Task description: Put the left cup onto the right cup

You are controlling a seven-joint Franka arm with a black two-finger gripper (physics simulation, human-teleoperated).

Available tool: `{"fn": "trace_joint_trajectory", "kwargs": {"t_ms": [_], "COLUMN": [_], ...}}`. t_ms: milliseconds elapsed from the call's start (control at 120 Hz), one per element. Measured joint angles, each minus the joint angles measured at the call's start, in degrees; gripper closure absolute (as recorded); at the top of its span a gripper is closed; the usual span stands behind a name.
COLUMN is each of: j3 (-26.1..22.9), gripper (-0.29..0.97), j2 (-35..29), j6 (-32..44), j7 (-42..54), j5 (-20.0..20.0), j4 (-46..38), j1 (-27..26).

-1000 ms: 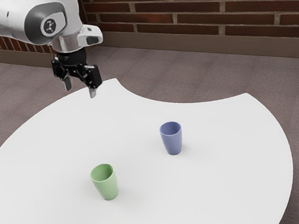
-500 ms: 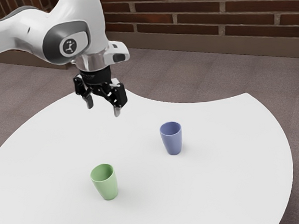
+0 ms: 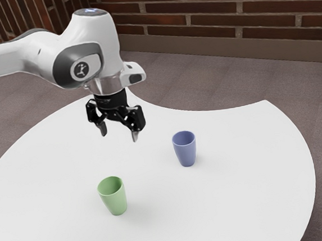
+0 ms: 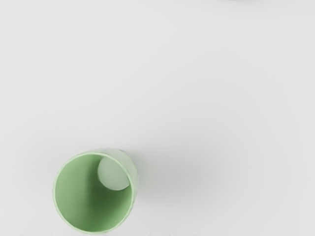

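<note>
Your claw (image 3: 119, 134), spread and empty, has come lower and nearer the green cup (image 3: 113, 196) and blue cup (image 3: 184, 148) on the white desk (image 3: 240, 192); a brick wall (image 3: 225, 13) stands behind.

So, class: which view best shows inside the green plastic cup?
The wrist view: it looks straight down into the green plastic cup, showing rim and bottom. The exterior view shows the cup upright, mostly outer wall.

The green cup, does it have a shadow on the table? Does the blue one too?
Exterior view: the green cup casts only a faint, soft shadow on the white table, toward the view's right, and the blue cup has a similar pale one at its base. Wrist view: a light grey smudge lies beside the green cup, with no bright glare.
</note>
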Motion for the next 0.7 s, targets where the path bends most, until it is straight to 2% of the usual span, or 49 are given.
{"fn": "trace_joint_trajectory", "kwargs": {"t_ms": [317,700], "j3": [-1.5,-1.34], "gripper": [0.0,0.0], "j2": [-1.45,-5.62], "j6": [2.92,5.2], "j7": [-3.4,-5.83], "j5": [-2.92,-4.02], "j4": [-5.27,-12.1], "j1": [-0.13,0.24]}}
